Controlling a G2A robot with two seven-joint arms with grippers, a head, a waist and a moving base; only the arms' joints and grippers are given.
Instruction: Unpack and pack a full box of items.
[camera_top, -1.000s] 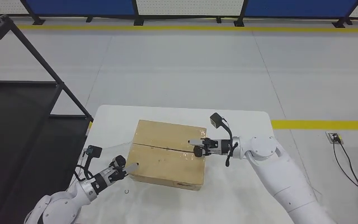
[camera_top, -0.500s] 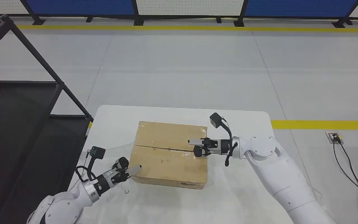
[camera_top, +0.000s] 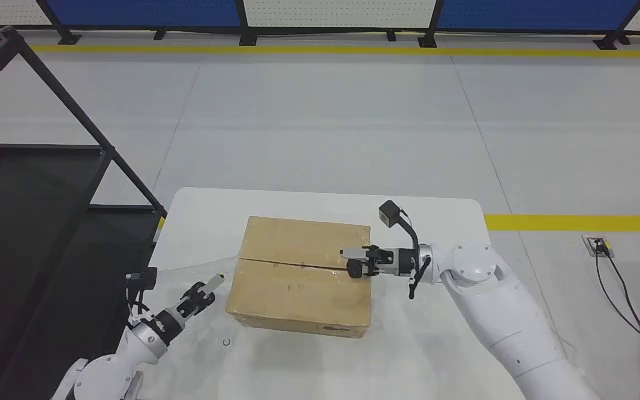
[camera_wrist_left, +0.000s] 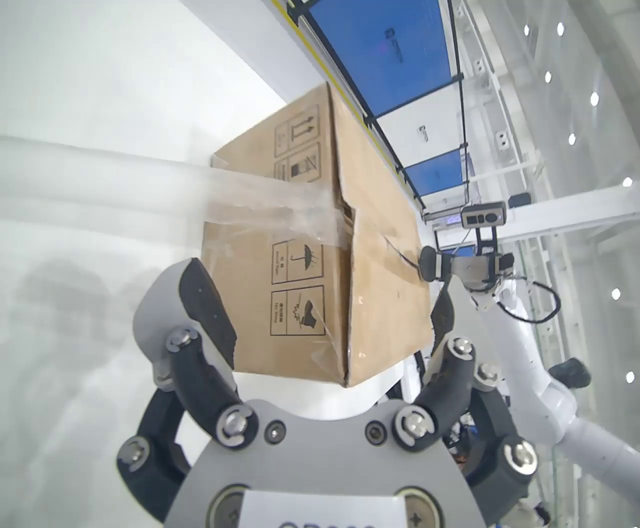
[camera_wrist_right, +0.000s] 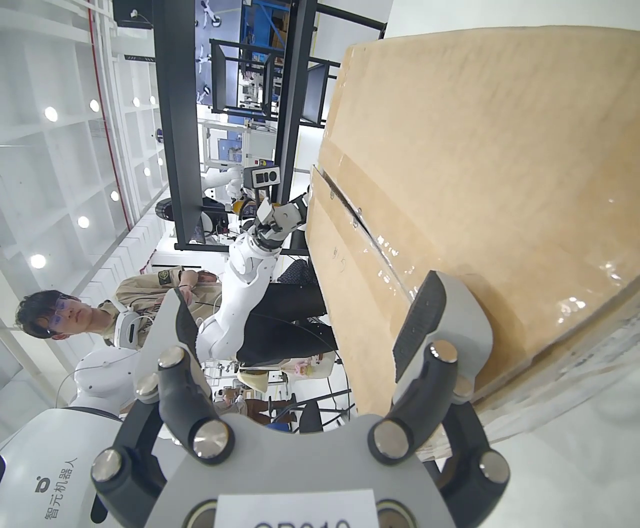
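Note:
A shut brown cardboard box sits mid-table, its top seam covered with clear tape. A loose strip of that tape stretches off the box's end face toward the table's left side. My left gripper hovers open a short way off the box's left near corner, nothing between its fingers. My right gripper is open at the right end of the seam, with one pad resting on the box top. The left gripper shows beyond the far end of the box.
The white table has bare room right of and behind the box. A tall black rack stands close to the table's left edge. A tiny ring-like scrap lies on the table near the left arm.
My left gripper has drawn back from the box's near left corner toward the table's left edge. The right gripper has stayed at the seam's right end.

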